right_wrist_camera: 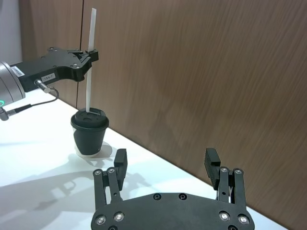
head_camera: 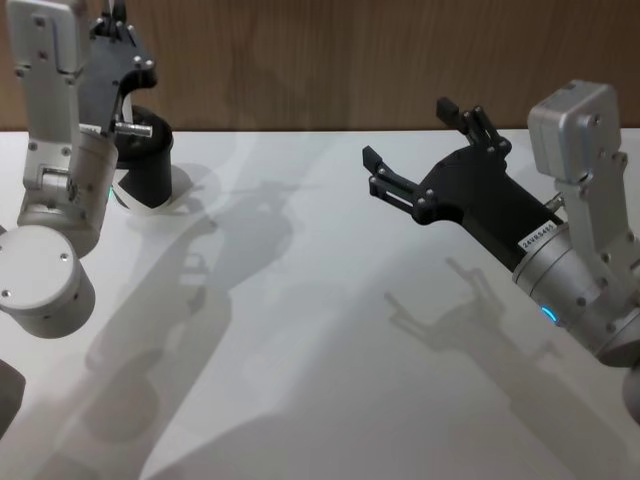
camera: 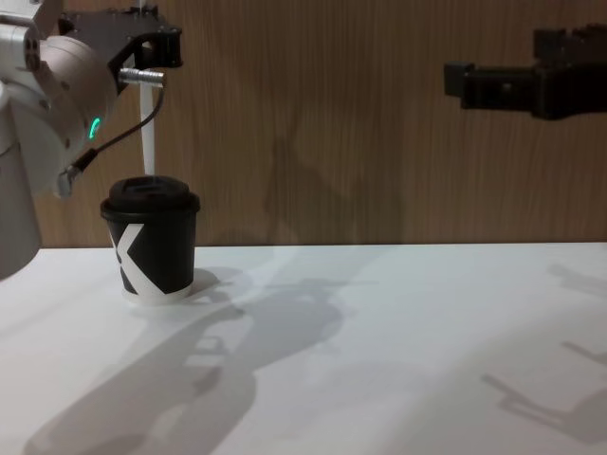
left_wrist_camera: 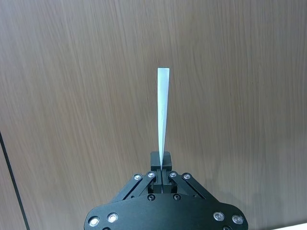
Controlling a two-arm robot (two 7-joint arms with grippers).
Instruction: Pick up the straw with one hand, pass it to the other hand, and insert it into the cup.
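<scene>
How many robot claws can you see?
2. The left gripper is up above the cup, pinching the straw. The right gripper hangs open over the right side of the table, holding nothing.

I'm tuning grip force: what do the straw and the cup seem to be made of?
The straw, pinched in the left gripper, looks like thin white, slightly translucent plastic, smooth and straight. The cup looks like matte black paper with a printed white mark; its lid seems moulded black plastic.
</scene>
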